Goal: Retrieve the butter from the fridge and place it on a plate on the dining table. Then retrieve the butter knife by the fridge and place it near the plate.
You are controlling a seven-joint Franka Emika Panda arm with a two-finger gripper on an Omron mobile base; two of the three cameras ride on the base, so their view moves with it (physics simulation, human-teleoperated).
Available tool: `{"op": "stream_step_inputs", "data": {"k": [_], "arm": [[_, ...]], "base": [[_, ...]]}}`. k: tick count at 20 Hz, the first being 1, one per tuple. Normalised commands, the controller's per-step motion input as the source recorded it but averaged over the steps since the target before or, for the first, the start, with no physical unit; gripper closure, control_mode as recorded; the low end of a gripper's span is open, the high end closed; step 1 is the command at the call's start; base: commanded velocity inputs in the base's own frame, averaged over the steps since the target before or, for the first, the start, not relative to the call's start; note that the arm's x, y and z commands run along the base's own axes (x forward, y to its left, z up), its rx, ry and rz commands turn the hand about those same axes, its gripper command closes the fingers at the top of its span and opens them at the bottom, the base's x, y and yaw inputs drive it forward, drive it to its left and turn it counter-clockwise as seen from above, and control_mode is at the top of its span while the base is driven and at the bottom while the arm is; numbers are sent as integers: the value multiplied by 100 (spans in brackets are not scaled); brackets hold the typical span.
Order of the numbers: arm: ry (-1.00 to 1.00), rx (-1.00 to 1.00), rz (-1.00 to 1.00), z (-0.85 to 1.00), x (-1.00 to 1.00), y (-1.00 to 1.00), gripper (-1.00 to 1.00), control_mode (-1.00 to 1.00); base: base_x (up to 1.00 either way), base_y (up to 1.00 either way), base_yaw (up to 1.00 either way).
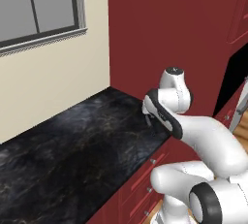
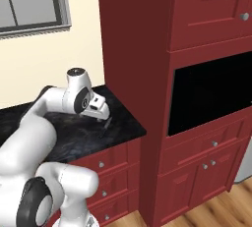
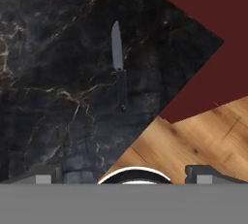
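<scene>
The butter knife, slim with a grey blade and a dark handle, lies flat on the black marbled counter, close to the counter's front edge and to the red cabinet's side. My gripper hangs above the counter, short of the knife and apart from it. It is open, with nothing between its fingertips. In the right base view the gripper points down over the counter's right end, where the knife is a faint line. The butter, the plate and the dining table are out of view.
A tall dark-red cabinet with a black oven opening stands right beside the counter's end. Red drawers run below the counter. A window is in the cream wall behind. A light-grey edge of the fridge is at far right above the wooden floor.
</scene>
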Motion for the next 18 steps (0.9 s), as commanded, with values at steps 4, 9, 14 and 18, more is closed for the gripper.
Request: {"op": "stream_step_inputs", "data": {"k": [4,9,14,18], "arm": [[0,0,-3,-44,53,0,-100,-100],[0,0,0,-48,39,-11,-100,-100],[0,0,2,-46,23,-6,-100,-100],[0,0,3,-16,31,1,-100,-100]], "base": [[0,0,0],[0,0,0],[0,0,0],[0,0,0]]}}
